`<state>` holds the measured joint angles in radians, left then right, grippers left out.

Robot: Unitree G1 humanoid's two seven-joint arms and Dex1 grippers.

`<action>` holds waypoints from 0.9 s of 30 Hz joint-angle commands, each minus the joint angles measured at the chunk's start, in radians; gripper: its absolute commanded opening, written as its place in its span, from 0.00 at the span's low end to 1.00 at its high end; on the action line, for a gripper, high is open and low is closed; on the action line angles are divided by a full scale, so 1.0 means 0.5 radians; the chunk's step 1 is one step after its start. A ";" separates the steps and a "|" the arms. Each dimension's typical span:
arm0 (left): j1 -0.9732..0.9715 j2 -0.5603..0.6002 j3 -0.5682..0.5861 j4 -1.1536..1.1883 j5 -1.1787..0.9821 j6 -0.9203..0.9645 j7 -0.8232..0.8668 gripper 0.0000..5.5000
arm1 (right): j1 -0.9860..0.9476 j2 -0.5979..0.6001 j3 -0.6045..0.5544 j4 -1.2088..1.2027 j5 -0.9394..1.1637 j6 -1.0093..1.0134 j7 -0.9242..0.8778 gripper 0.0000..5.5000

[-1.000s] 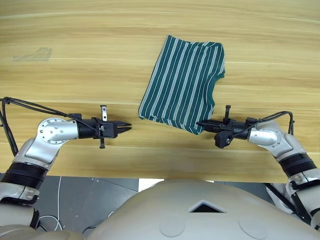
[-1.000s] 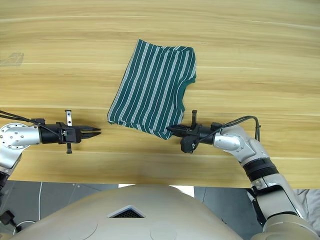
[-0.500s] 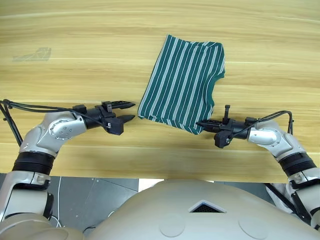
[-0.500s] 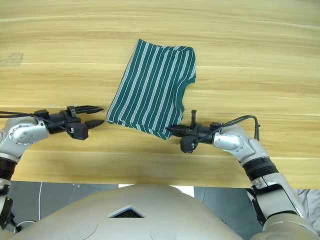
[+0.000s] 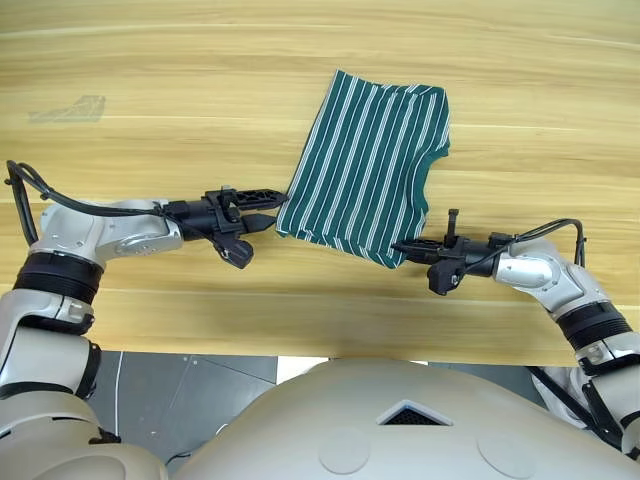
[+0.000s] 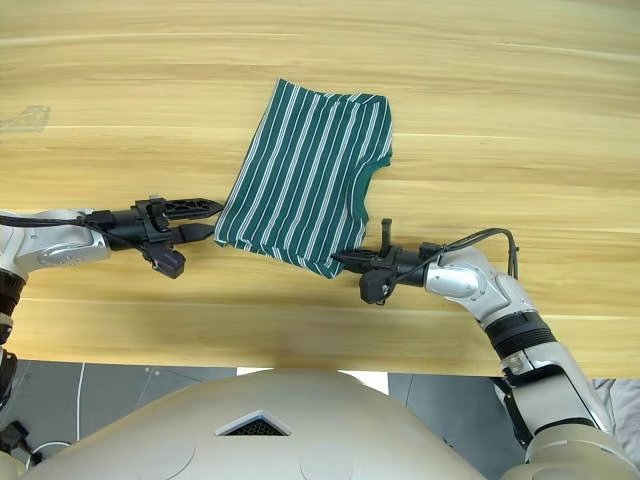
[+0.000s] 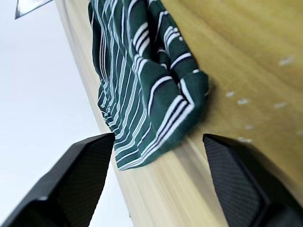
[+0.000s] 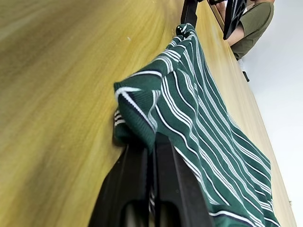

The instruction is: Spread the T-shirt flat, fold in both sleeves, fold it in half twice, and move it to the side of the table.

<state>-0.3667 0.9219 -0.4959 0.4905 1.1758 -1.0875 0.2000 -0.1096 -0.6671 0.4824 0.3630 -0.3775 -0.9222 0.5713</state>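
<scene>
The T-shirt [image 5: 370, 165], dark green with white stripes, lies folded into a compact slanted rectangle on the wooden table [image 5: 150, 80], a little right of the middle; its two near corners point toward the robot. The right gripper [image 5: 400, 248] lies low on the tabletop at the near right corner, its fingers [image 8: 142, 165] pressed together on a fold of the cloth; the left gripper [image 5: 278, 207] sits at the near left corner, fingers [image 7: 80, 182] spread wide apart, the corner just ahead of them.
</scene>
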 commanded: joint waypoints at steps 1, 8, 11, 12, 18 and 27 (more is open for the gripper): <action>-0.020 -0.065 -0.304 0.167 0.292 0.047 0.057 0.63 | -0.017 0.020 0.045 0.071 -0.083 0.044 0.030 0.00; -0.068 -0.052 -0.524 0.228 0.271 0.047 0.130 0.47 | -0.032 0.022 0.063 0.071 -0.084 0.034 0.027 0.00; -0.063 -0.040 -0.581 0.230 0.271 0.060 0.155 0.37 | -0.044 0.031 0.065 0.078 -0.089 0.033 0.019 0.00; -0.058 -0.032 -0.594 0.224 0.267 0.063 0.160 0.33 | -0.049 0.034 0.067 0.080 -0.091 0.033 0.018 0.00; -0.004 0.041 -0.630 0.129 0.224 0.065 0.172 0.10 | -0.058 0.044 0.071 0.079 -0.103 0.040 0.008 0.00; 0.378 0.403 -0.501 -0.509 -1.503 0.352 -1.005 0.00 | 0.050 -0.017 0.053 -0.179 0.700 0.441 0.491 0.00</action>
<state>-0.2845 1.0513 -0.7063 0.3650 0.6755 -1.0069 -0.0633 -0.1146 -0.6426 0.5122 0.3533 -0.2082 -0.8299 0.6927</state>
